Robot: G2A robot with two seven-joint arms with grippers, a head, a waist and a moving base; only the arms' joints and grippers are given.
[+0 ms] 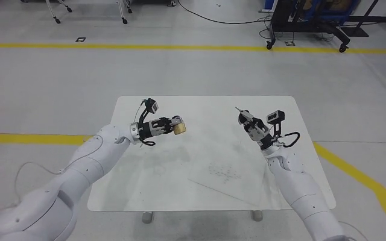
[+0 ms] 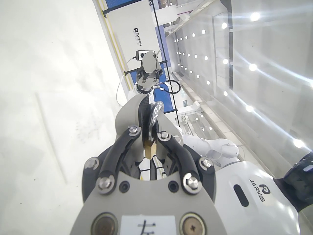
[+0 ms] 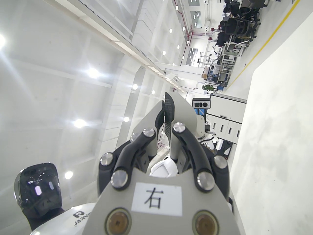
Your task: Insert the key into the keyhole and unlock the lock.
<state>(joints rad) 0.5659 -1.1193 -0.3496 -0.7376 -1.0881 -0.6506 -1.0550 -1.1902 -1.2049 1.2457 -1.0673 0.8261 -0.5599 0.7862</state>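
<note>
left of centre in the top view, the left gripper (image 1: 174, 125) pinches a small, boxy brass padlock (image 1: 180, 128) above the white table (image 1: 205, 181). right of centre, the right gripper (image 1: 242, 117), jaws pressed together, grips a thin silver key (image 1: 237, 109) that points toward the upper left, well apart from the padlock.

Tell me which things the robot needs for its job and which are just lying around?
Needed: brass padlock, held in the left end effector; key, held in the right end effector; white table under them.
Just around: black wheeled cart, floor cable, yellow floor lines.
</note>
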